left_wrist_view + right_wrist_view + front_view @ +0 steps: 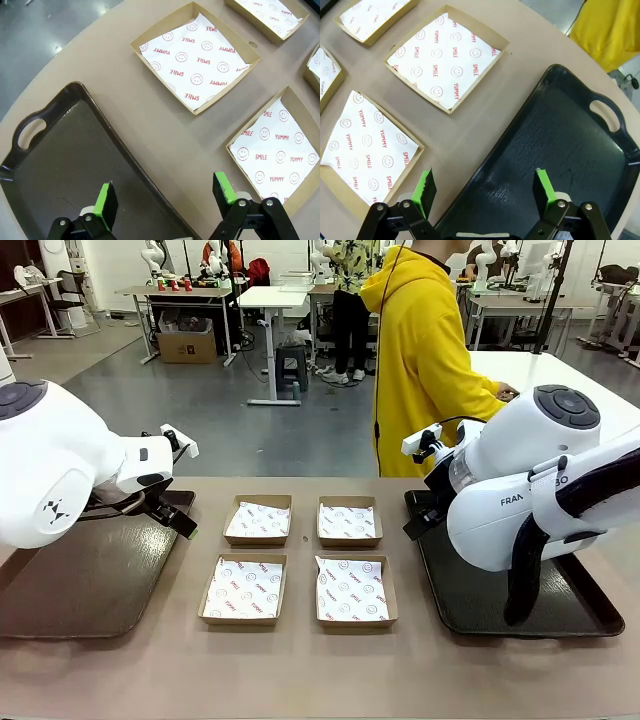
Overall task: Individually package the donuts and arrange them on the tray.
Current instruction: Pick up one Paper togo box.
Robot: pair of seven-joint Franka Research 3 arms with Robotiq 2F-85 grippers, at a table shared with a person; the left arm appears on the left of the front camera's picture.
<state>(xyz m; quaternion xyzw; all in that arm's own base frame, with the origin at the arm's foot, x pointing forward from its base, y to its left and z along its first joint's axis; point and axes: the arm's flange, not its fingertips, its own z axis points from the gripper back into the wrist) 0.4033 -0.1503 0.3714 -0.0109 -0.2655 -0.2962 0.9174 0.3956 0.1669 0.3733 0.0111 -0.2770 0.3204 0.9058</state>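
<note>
With left fingers [106,197] and right fingers [425,189] spread, empty, above trays [90,580] at counter's [300,670] side edges, each box holds only a paper liner.

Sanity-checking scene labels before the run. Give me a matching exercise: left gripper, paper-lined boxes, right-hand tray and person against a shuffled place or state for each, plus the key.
Things:
1. left gripper
2. paper-lined boxes
3. right-hand tray
4. person

Places or states:
A. standing at the table's far side, in a yellow hoodie
B. open, above the inner edge of the left-hand tray
C. two rows of two at mid-table, between the trays
D. black, with a handle cut-out at the end toward the person

Pairs: 1-B, 2-C, 3-D, 4-A
</note>
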